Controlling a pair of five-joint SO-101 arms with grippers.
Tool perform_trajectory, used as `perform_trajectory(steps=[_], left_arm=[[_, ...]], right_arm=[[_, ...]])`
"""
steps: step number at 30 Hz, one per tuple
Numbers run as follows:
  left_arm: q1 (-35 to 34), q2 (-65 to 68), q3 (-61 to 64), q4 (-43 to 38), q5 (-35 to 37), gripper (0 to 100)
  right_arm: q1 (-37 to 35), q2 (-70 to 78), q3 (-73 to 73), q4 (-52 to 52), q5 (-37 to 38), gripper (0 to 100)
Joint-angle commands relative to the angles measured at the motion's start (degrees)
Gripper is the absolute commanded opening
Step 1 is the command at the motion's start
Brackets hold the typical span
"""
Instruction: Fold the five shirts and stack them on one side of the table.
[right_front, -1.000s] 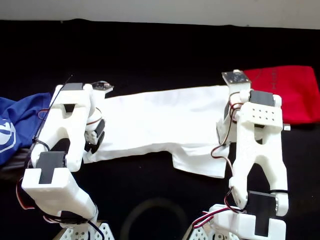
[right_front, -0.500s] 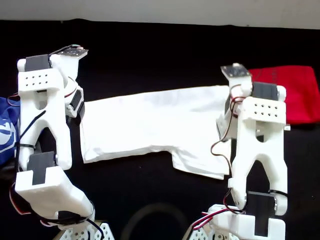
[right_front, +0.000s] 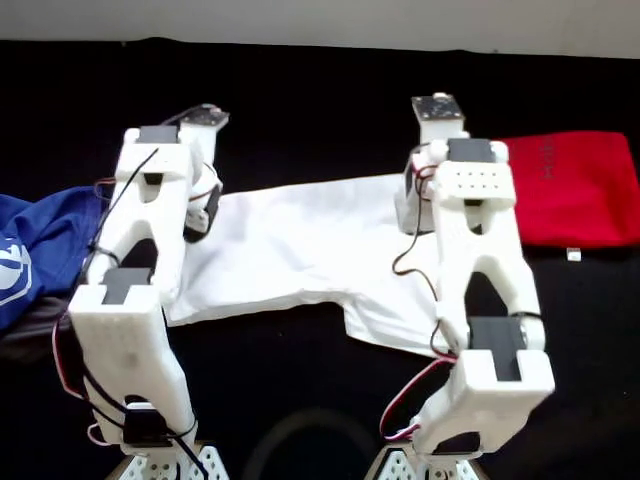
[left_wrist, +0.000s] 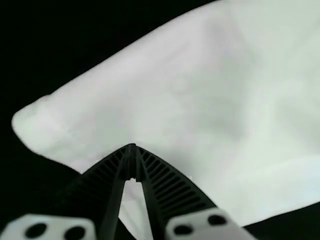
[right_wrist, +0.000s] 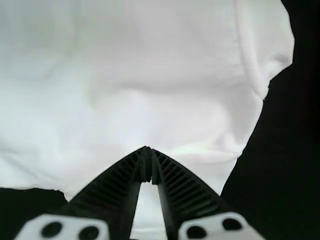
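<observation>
I have the white shirt (right_front: 300, 250) lying flat mid-bench, a folded red shirt (right_front: 585, 185) at 3 o'clock on the black bench (right_front: 300, 110) and a crumpled blue shirt (right_front: 35, 255) at 9 o'clock. My left jaws are closed over the white shirt's 9 o'clock end. My right jaws are closed over its 3 o'clock end.
</observation>
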Motion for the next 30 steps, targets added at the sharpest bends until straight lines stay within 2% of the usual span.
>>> perform_trajectory(steps=[1,5,11,21,25,30], left_arm=[[-2.6,4.6,-6.8,-1.1,0.4,1],[-7.8,11.9,-17.2,-1.1,0.0,1],[-8.1,22.6,-35.0,4.3,-3.6,1],[-7.2,28.5,-61.4,26.3,-3.3,1],[-7.3,24.7,-60.4,26.5,-3.3,1],[-6.9,12.0,-42.6,26.5,-3.3,1]], right_arm=[[0.7,3.9,-2.7,-5.0,-0.4,0.6],[4.0,10.1,-2.7,-10.4,-0.4,0.6],[6.3,16.0,-2.9,-18.6,-0.4,0.6],[4.6,7.3,-10.9,-5.8,-0.6,0.6],[2.4,1.4,-10.9,-2.8,-0.4,0.6],[-1.2,-3.2,-10.9,0.7,-0.5,0.6]])
